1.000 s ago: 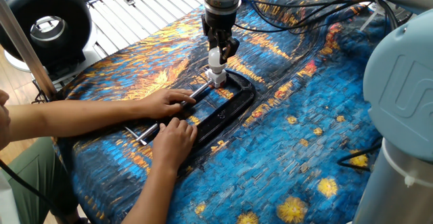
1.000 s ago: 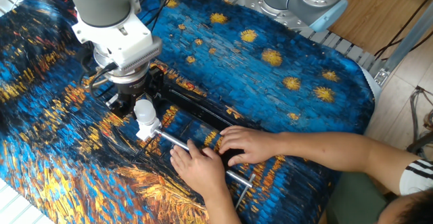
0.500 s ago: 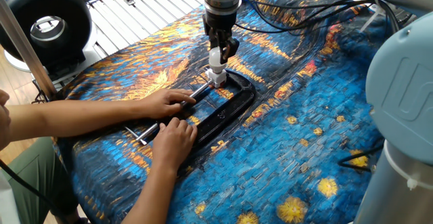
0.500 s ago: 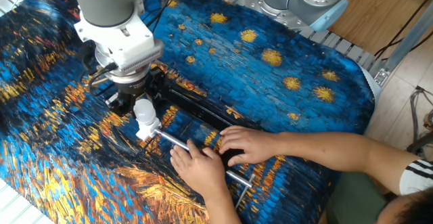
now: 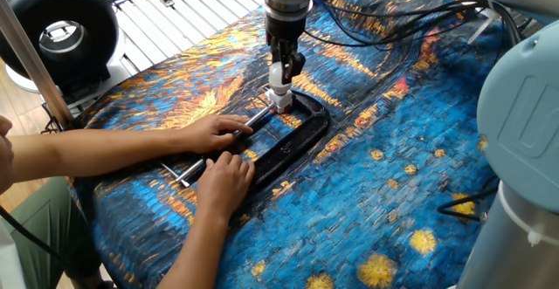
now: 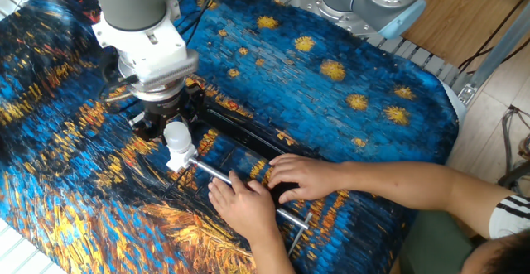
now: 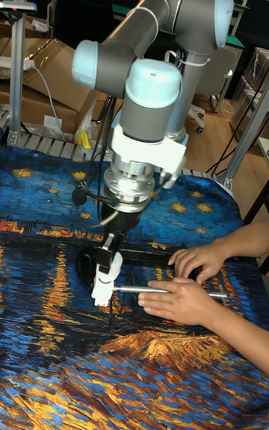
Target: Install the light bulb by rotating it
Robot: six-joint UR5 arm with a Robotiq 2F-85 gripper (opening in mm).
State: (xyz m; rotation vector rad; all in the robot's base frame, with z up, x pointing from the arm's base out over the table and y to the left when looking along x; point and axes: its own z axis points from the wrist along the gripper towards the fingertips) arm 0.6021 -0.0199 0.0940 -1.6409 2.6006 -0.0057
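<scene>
The small matte white light bulb (image 5: 278, 72) (image 6: 175, 135) (image 7: 107, 264) with a rounded top is standing upright directly below the end effector (image 5: 285, 65) (image 6: 168, 123) (image 7: 110, 245), whose dark fingers are reaching down around its upper part; whether they are pressing on the glass cannot be told. The bulb's neck is sitting in a white blocky socket base (image 5: 278, 98) (image 6: 184, 158) (image 7: 101, 292) just underneath.

The socket is resting at the end of a black metal C-clamp (image 5: 301, 132) (image 6: 240, 133) (image 7: 142, 254) lying flat on a cloth printed in blue and orange brush strokes (image 5: 367, 184) (image 6: 331, 100) (image 7: 90, 370), which is covering the surface. A silver screw rod (image 5: 260, 116) (image 6: 217, 173) (image 7: 142, 290) is running from the socket away from the end effector. A person's two hands, one (image 5: 218, 134) (image 6: 302, 175) (image 7: 193, 260) and the other (image 5: 224, 177) (image 6: 240, 204) (image 7: 179, 300), are pressing on the clamp and rod.

Only one fixed view is showing a black ring-shaped device (image 5: 57, 31) far off at the surface's edge. The tall fixed view alone is showing the grey arm (image 7: 149, 34) with pale blue joint caps rising above the end effector, and cardboard boxes (image 7: 52, 72) behind.
</scene>
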